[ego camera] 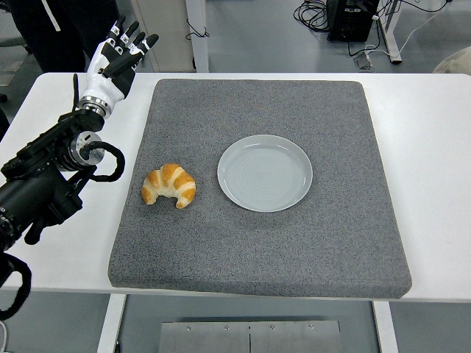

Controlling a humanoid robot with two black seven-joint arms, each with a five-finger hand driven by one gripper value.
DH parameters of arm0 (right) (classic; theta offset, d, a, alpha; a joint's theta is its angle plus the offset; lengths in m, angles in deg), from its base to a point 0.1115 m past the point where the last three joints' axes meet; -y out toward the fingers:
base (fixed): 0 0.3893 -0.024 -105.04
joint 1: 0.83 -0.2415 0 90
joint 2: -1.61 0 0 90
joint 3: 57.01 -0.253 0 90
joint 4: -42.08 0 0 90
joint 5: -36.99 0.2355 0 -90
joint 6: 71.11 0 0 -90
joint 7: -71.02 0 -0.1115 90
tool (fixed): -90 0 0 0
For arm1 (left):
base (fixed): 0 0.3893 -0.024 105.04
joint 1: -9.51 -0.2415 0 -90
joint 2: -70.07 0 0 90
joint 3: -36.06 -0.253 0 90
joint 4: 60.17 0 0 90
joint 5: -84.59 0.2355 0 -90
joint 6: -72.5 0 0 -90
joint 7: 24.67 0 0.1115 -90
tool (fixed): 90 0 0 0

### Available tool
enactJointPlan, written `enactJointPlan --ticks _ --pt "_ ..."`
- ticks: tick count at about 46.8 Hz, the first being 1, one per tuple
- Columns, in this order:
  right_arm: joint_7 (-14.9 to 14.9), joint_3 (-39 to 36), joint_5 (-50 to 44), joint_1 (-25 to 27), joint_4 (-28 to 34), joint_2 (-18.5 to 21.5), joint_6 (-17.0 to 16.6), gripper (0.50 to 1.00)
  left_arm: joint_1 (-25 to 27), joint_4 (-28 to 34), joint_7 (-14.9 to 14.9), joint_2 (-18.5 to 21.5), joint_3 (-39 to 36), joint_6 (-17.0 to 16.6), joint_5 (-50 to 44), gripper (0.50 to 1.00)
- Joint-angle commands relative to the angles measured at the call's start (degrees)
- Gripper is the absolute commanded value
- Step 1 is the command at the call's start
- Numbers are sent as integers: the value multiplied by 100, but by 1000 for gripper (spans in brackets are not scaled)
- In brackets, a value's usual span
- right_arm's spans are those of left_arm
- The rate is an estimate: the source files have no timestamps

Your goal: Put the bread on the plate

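A white table [434, 147] seen from above, covered across most of its middle by one square grey mat [294, 250]. On the mat lie two things. One croissant [168, 185], golden brown and curved, sits toward the mat's left side, its ends pointing to the near edge. One round pale grey plate [265, 173] sits just right of it, near the mat's centre, bare. The croissant and the plate are close but do not touch; a strip of mat shows between them.

My left hand [112, 65] is raised over the table's far left corner, off the mat and well apart from the croissant. Its fingers [131, 38] are stretched out and slightly spread, pointing away from me, holding nothing. My black left arm [44, 180] comes in from the left edge. My right arm is out of view.

At the far left, behind the table, there is dark clothing [62, 29], probably one person standing, though only a part shows. Cables [316, 13] lie on the floor beyond.
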Motion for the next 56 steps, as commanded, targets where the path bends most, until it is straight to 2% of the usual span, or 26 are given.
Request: enactJointPlan --ticks 1,11,24,32,36,43,47,56 --pt "0 0 0 7 0 0 -1 1000 139 176 -5 200 -397 -26 8 971" --pt "0 0 0 -2 0 0 -1 1000 465 281 -111 552 -1040 -17 351 971" --pt "0 0 0 7 0 0 -1 1000 553 905 -585 1026 -1285 -87 1580 971" --pt "0 0 0 -2 0 0 -1 1000 658 1371 -568 1466 -1593 -219 2187 971" --pt "0 0 0 7 0 0 -1 1000 737 1380 -559 1519 -1629 -211 2442 971" --pt "0 0 0 7 0 0 -1 1000 729 1547 -542 1747 -1655 -27 2776 971" --pt "0 0 0 -2 0 0 -1 1000 702 1828 -506 1888 -1751 106 3049 971" --pt "0 0 0 7 0 0 -1 1000 588 2724 -498 2336 -1760 106 3672 971"
